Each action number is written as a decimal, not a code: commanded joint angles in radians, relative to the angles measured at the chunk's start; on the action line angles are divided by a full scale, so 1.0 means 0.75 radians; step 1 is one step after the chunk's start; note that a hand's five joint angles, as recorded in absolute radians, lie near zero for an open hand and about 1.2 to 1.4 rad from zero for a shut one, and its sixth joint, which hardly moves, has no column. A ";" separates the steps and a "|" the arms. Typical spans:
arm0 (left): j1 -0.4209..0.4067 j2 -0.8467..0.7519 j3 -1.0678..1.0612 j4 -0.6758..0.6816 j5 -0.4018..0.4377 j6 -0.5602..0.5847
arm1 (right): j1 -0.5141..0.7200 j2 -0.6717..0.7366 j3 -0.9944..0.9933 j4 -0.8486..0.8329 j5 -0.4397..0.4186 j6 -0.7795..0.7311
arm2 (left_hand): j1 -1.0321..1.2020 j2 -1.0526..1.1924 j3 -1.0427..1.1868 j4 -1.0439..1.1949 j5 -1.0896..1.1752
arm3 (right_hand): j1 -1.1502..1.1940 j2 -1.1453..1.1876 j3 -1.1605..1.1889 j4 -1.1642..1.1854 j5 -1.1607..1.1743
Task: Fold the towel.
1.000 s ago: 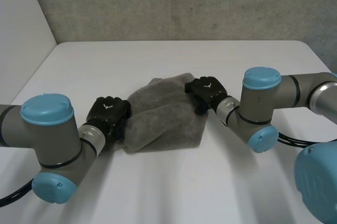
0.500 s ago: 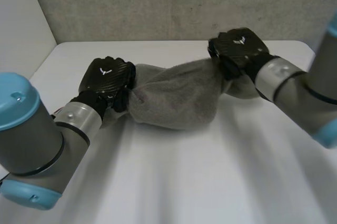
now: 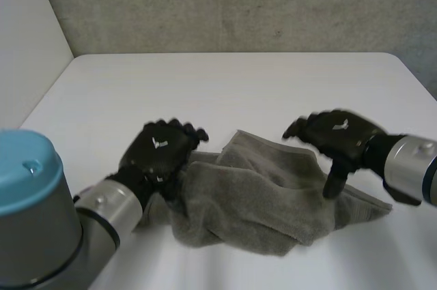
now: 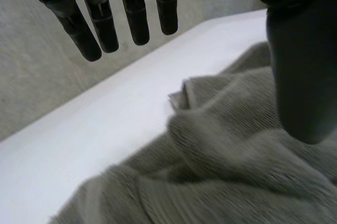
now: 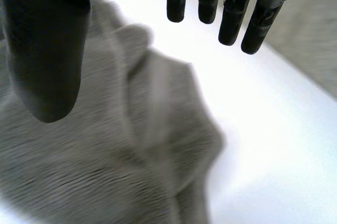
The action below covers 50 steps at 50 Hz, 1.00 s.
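A grey towel lies crumpled in a loose heap on the white table, near its front. My left hand hovers at the towel's left end, fingers straight and spread, holding nothing. In the left wrist view the towel lies under the palm, apart from the fingers and thumb. My right hand hangs over the towel's right end, open, thumb pointing down. The right wrist view shows the towel below the thumb, with the fingertips over bare table.
A grey wall stands behind the table's far edge. Bare tabletop stretches behind the towel and to its right.
Both hands lifted the towel, carried it toward the table's front and let it go. The towel has dropped into a crumpled heap and both hands have opened.
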 commanded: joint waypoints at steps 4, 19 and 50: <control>0.076 -0.165 0.218 -0.001 0.000 0.003 | -0.075 0.040 0.021 -0.181 0.009 0.217 | -0.092 -0.091 -0.064 -0.091 -0.271 | -0.077 -0.100 -0.091 -0.108 -0.027; 0.160 -0.584 0.501 -0.209 0.112 0.179 | -0.194 0.159 0.249 -0.177 0.080 0.047 | -0.017 -0.016 0.010 -0.016 -0.196 | -0.051 -0.074 -0.065 -0.082 -0.002; 0.211 -0.517 0.808 -0.162 0.118 0.114 | -0.065 -0.007 0.035 -0.662 0.087 0.270 | 1.348 1.350 1.376 1.349 1.170 | 1.552 1.529 1.538 1.521 1.601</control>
